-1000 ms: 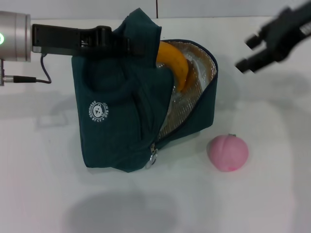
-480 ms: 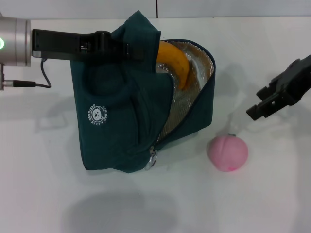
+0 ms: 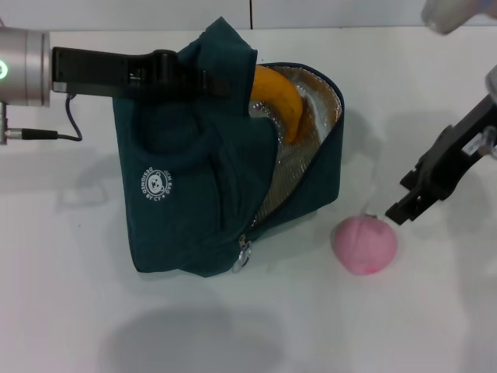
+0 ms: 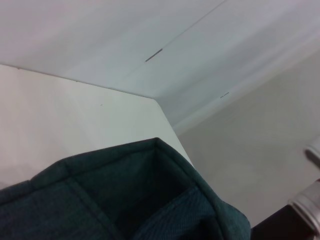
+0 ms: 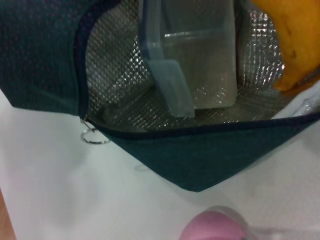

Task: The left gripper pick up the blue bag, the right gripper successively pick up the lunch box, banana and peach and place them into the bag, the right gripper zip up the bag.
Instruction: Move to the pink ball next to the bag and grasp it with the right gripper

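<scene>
The blue bag stands on the white table with its mouth open to the right, showing silver lining. My left gripper is shut on the bag's top fabric and holds it up; the left wrist view shows that bag fabric only at the bottom. The banana leans inside the opening. In the right wrist view the clear lunch box stands inside the bag, beside the banana. The pink peach lies on the table right of the bag. My right gripper hovers open just right of and above the peach.
The ring zipper pull hangs at the bag's lower front corner, also seen as the ring in the right wrist view. A black cable trails from the left arm. White table surrounds the bag.
My right gripper has come down from the upper right to just beside the peach. The bag, banana, peach and left gripper have stayed put.
</scene>
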You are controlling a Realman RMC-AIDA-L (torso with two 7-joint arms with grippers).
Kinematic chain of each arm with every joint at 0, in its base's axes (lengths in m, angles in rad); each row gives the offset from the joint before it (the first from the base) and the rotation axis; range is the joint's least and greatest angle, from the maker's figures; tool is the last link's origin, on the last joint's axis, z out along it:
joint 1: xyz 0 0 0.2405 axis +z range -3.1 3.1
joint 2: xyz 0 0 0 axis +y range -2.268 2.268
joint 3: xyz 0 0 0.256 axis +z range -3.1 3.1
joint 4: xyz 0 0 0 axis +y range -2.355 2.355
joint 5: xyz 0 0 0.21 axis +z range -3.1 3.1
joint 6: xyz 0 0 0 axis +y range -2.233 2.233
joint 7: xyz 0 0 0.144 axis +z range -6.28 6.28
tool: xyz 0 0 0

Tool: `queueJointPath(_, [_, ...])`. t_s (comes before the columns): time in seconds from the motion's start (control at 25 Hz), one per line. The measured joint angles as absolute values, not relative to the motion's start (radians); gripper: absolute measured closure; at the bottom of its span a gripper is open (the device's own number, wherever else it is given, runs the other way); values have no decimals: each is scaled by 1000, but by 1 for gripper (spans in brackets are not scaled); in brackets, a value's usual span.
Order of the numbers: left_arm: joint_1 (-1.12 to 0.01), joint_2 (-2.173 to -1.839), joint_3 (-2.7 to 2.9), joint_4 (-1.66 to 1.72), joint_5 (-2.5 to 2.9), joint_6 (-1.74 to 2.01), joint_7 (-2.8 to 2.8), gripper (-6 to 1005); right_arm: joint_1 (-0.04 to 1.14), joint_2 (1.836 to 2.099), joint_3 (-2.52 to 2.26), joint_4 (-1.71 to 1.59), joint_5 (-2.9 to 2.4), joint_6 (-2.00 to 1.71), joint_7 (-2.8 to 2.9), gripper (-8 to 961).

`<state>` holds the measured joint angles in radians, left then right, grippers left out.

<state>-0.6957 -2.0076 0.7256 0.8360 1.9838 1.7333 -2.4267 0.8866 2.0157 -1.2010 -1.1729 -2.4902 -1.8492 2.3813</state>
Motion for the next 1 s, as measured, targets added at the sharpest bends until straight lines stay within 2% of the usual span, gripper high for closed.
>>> queueJointPath(0.16, [-696, -2008, 726, 836, 1984, 1733, -2425, 927, 888, 2023, -1250, -1129, -2476, -1814, 2381, 318])
queueJointPath(1.0, [-699, -2009, 730, 836, 1984, 1732, -2420, 925, 889, 2026, -1412, -1015, -2415, -1668, 2374, 334])
